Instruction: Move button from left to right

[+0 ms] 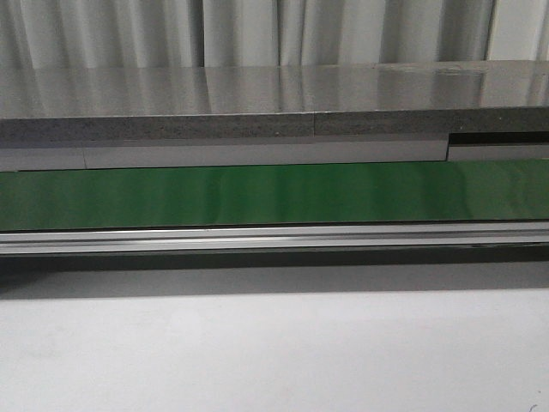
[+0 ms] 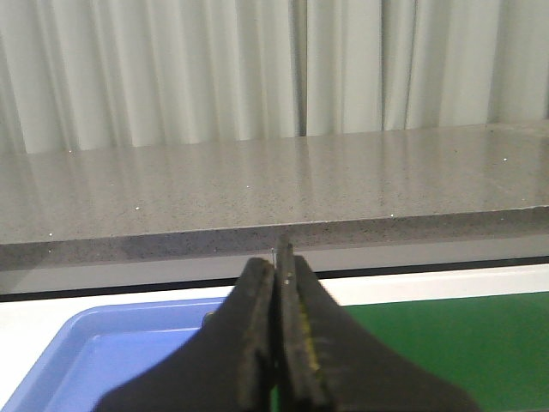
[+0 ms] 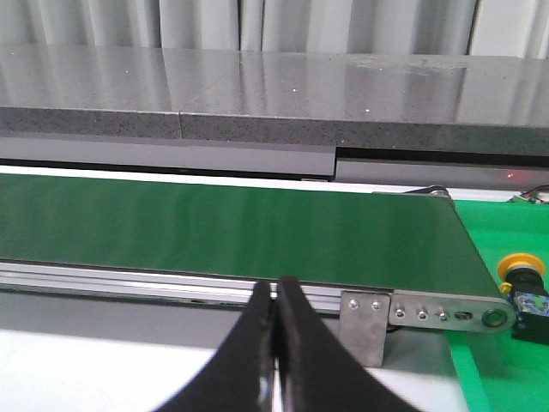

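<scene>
The button (image 3: 525,287), a yellow cap on a black body, lies on a green surface past the end of the green belt (image 3: 223,227) in the right wrist view. It does not show in the front view, where the belt (image 1: 274,195) runs bare across the frame. My right gripper (image 3: 274,287) is shut and empty, in front of the belt's metal rail, well apart from the button. My left gripper (image 2: 276,266) is shut and empty, over the edge between a blue tray (image 2: 111,360) and the belt (image 2: 446,343). Neither gripper shows in the front view.
A grey stone counter (image 1: 257,103) with curtains behind runs beyond the belt. An aluminium rail (image 1: 274,238) borders the belt's near side, with a metal bracket (image 3: 364,322) at its end. A white tabletop (image 1: 274,352) lies in front.
</scene>
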{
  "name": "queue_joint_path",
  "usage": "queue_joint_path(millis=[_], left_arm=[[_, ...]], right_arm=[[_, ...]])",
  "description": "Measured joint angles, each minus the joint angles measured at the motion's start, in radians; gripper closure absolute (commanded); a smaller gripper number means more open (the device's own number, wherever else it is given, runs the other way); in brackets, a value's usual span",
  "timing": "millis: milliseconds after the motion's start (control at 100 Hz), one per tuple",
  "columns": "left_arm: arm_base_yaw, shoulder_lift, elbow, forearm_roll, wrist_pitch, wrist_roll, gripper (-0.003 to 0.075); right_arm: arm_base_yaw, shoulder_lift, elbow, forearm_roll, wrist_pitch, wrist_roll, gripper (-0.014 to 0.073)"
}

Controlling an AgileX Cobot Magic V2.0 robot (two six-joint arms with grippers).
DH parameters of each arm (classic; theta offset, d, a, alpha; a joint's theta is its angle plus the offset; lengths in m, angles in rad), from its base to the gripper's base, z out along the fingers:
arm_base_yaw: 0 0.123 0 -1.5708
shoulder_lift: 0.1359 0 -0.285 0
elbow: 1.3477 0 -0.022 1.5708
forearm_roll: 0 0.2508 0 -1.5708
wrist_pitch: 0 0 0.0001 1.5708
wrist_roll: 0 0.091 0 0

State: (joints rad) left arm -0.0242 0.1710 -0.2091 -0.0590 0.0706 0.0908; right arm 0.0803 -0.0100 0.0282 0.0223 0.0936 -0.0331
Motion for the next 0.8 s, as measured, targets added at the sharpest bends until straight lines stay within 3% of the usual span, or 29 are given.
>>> queue_joint_path(millis=[180,420,800], left_arm=[[0.0,-0.015,0.082,0.073,-0.064,-0.091,0.0741],[0.0,-0.119,0.208,0.08,-0.088,-0.091,0.0741],[0.0,-0.175,0.211,0.08,-0.09,-0.096,0.0741]], right_arm=[[0.0,0.0,0.0,0.0,0.0,0.0,0.066],[0.0,0.0,0.0,0.0,0.0,0.0,0.066],[0.0,0.0,0.0,0.0,-0.002,0.0,0.066]])
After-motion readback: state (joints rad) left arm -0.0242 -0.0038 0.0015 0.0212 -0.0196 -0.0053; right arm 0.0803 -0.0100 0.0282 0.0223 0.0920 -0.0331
